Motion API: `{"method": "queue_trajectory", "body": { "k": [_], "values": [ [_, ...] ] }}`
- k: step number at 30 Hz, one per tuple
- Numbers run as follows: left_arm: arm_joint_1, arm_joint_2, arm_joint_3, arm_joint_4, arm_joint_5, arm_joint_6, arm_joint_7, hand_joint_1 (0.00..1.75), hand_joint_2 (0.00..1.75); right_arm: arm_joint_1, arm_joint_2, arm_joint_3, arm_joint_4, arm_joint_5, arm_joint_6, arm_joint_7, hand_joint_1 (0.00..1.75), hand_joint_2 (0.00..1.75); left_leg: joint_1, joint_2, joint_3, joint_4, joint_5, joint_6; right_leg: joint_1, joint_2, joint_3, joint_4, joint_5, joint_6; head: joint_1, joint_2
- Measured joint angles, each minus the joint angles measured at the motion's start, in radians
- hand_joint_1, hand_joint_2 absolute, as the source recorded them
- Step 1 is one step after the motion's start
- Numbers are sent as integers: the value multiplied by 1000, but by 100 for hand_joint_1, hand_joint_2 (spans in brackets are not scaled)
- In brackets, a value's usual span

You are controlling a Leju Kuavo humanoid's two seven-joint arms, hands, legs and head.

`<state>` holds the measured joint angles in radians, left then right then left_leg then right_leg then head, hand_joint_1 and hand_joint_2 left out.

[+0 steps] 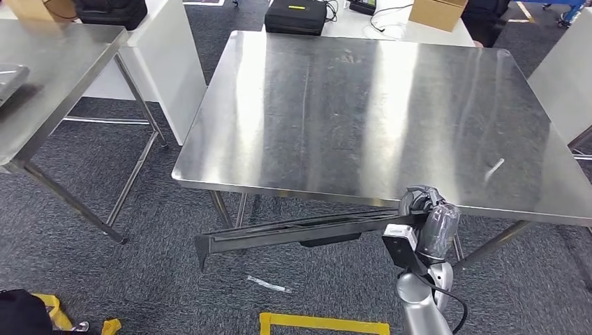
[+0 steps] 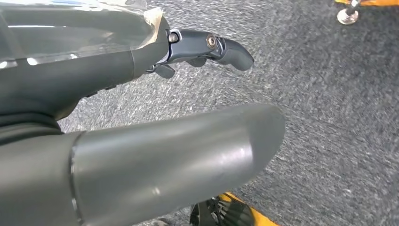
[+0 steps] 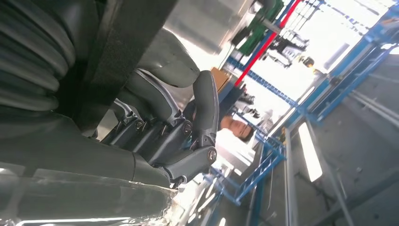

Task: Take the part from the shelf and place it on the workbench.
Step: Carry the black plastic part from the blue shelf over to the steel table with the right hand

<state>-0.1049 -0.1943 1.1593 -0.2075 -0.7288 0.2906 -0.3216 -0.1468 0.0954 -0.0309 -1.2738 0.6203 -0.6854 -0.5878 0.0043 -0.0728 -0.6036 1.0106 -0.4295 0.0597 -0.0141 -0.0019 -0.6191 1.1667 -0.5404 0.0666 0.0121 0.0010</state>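
At lower centre of the head view, a long dark part [image 1: 293,234] is being gripped at one end by the right hand [image 1: 421,209], fingers clamped round it, held level below the workbench [image 1: 363,112] edge, likely for lifting on. The left hand [image 2: 141,94] is being hung over carpet, fingers apart.

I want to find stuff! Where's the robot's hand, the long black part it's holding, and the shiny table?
right hand [image 1: 422,209], head view, knuckles.
long black part [image 1: 293,230], head view, middle of bar.
workbench [image 1: 363,112], head view, bare steel top.

Right hand [image 1: 421,209] gripping; left hand [image 2: 141,94] apparently empty, fingers apart.
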Motion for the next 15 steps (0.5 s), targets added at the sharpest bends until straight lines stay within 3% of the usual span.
{"method": "queue_trajectory", "body": {
  "k": [1,3,5,7,15],
  "values": [
    [0,0,0,0,-1,0,0,0,0,-3,-1,0,2,-5,0,-3,175,175,-1,-8,0,3,-1,-4,-2,4,30,-72,30,6,0,0],
    [1,1,0,0,-3,0,0,0,0,-6,-3,0,6,-12,0,-10,175,175,-5,-16,-4,7,-4,-13,-6,12,63,-153,61,2,-1,0],
    [2,2,0,0,-4,0,0,0,0,-7,-5,-1,10,-13,0,-12,175,175,-7,-16,-7,9,-4,-7,-5,15,64,-159,65,-10,-2,0],
    [3,3,0,0,-7,0,0,0,0,-6,-6,-2,13,-14,0,-13,175,175,-6,-12,-6,7,-3,2,-2,17,63,-159,67,-14,-2,0],
    [2,4,-2,0,-22,-2,23,0,0,13,-6,-5,15,5,0,-12,175,175,-3,-6,-3,4,-4,1,-2,21,63,-159,67,-19,-2,0]
  ]
}}
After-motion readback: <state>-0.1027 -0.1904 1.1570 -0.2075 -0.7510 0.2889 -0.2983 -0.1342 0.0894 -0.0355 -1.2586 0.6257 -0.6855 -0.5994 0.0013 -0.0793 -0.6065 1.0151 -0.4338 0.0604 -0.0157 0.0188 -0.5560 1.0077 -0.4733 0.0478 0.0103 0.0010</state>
